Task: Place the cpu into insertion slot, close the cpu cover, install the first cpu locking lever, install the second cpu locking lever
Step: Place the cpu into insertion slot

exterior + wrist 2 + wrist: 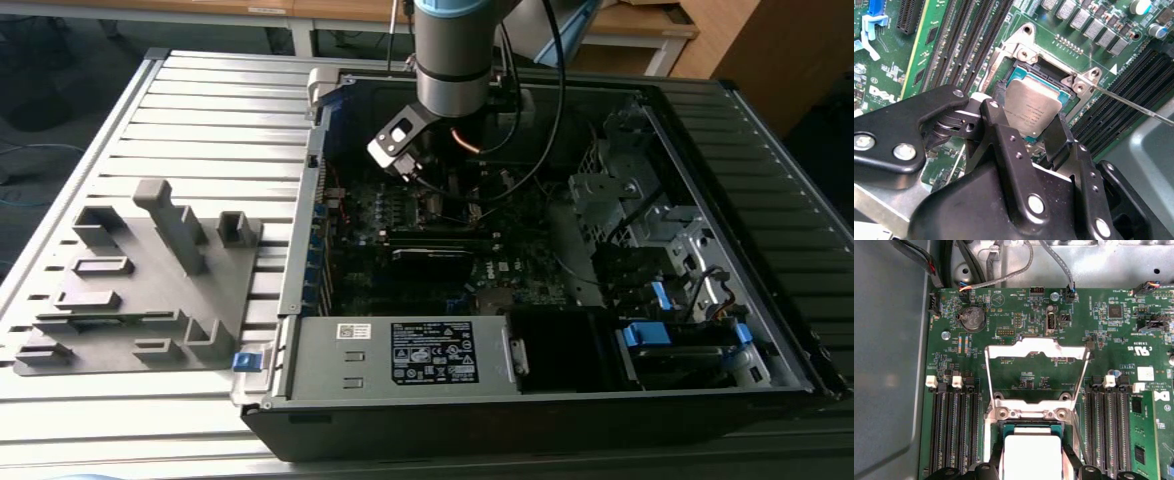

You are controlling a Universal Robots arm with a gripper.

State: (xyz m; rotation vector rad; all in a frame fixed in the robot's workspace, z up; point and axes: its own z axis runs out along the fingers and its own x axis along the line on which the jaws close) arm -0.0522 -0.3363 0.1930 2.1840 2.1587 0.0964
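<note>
Chip [1031, 107] over the socket [1044, 72]
We see it between the gripper [1026, 112] fingers, memory slots [954, 425] on both sides, the cover [1036, 347] standing open alongside.

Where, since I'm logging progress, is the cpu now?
In the second wrist view the cpu is gripped in the claw, over the insertion slot, between the two banks of long memory slots.

One robot arm [454, 60] carries one gripper [1026, 119] with two black fingers [1004, 145], and there is one square chip [1032, 105]. The board has one socket [1049, 70], one hinged metal frame [1004, 351], two thin lever rods [1134, 102], one coin battery [970, 318], two banks of long black slots [956, 430] and four white clips [931, 382]. One computer case [747, 120] and one grey holder block [147, 290] stand on one slatted table [227, 100].
</note>
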